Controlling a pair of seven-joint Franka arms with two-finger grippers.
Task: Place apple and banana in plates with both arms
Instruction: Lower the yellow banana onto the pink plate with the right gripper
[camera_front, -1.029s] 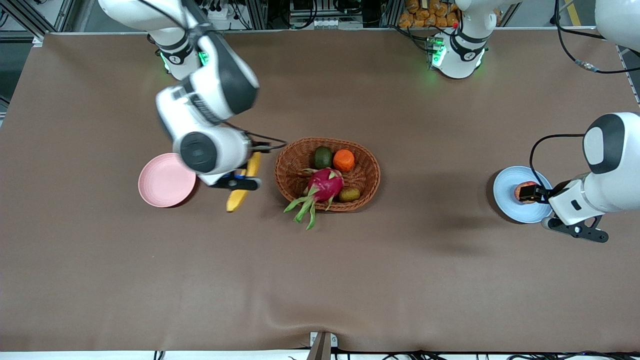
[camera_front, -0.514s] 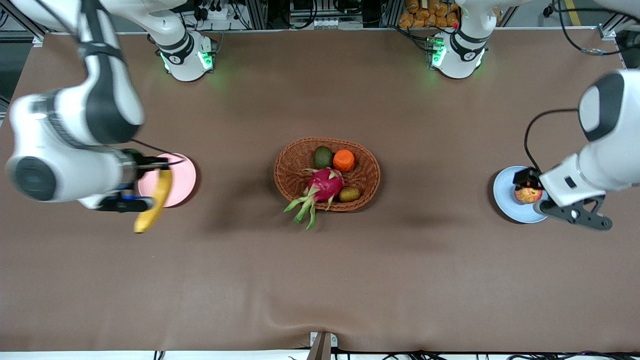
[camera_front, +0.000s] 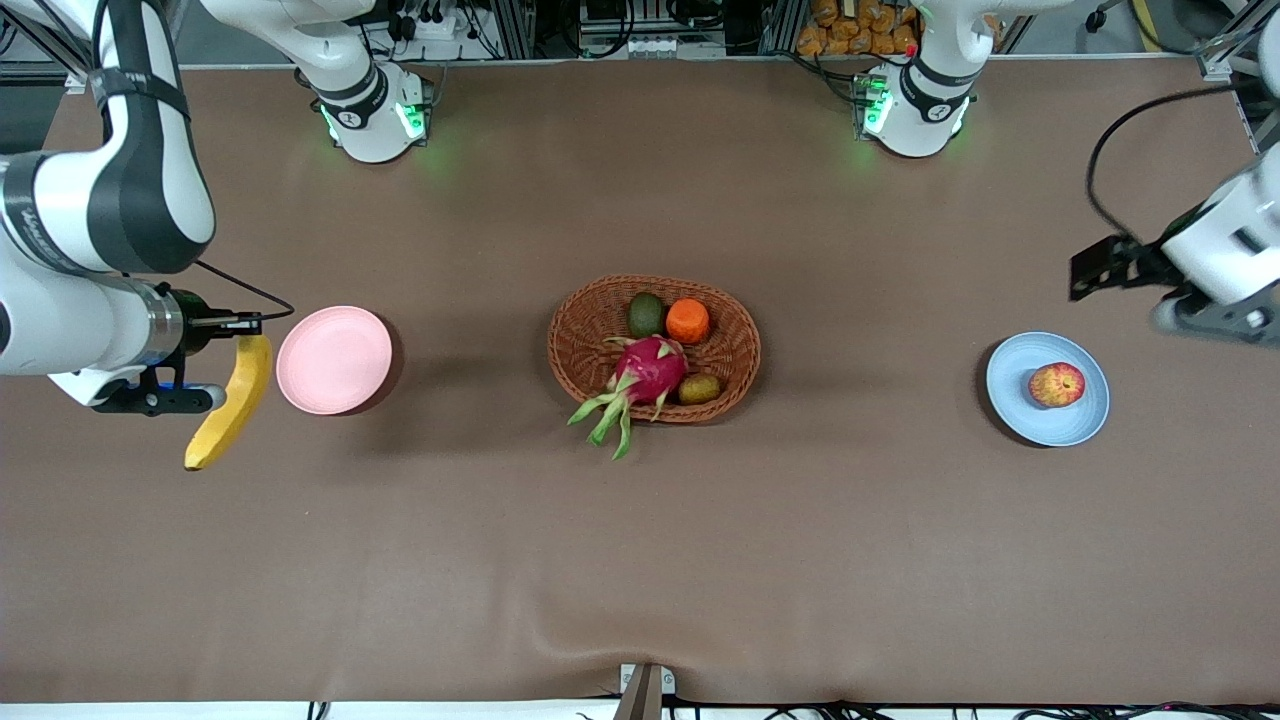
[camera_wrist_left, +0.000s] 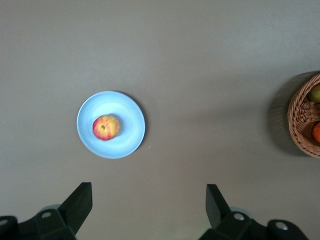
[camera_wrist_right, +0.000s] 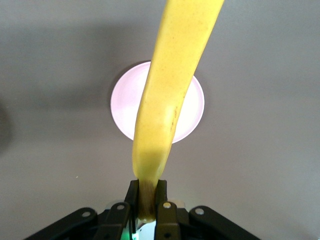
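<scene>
Yellow and long, the banana (camera_front: 228, 403) hangs from the right gripper (camera_front: 215, 322), pinched at its stem end, as the right wrist view shows with the fingers (camera_wrist_right: 132, 194) clamped narrow on the stalk. It is up in the air over bare table cloth, just beside the pink plate (camera_front: 333, 360), at about 9 o'clock of that plate in the front view. In the right wrist view the plate shows under the fruit's middle.

At the table's middle sits the wicker basket (camera_front: 735, 345), holding a dragon fruit (camera_front: 648, 371), a kiwi (camera_front: 698, 388), an orange fruit (camera_front: 687, 320) and a green fruit (camera_front: 646, 314).

Toward the left arm's end, the apple (camera_front: 1057, 384) lies on the blue plate (camera_front: 1010, 385), slightly toward 3 o'clock of its centre. The left gripper (camera_front: 1095, 265) is raised at about 1 o'clock of that plate, with its jaws spread wide and empty; its wrist view shows the apple well clear of the 2 fingers (camera_wrist_left: 77, 202).

The apple's half looks done, so the left arm need only wait. For the banana, the judgement is this: bring the fruit's middle, not the stem, over the plate's centre, lower until the free tip touches, lay it flat, and only then let go, so it does not roll off the shallow rim.
</scene>
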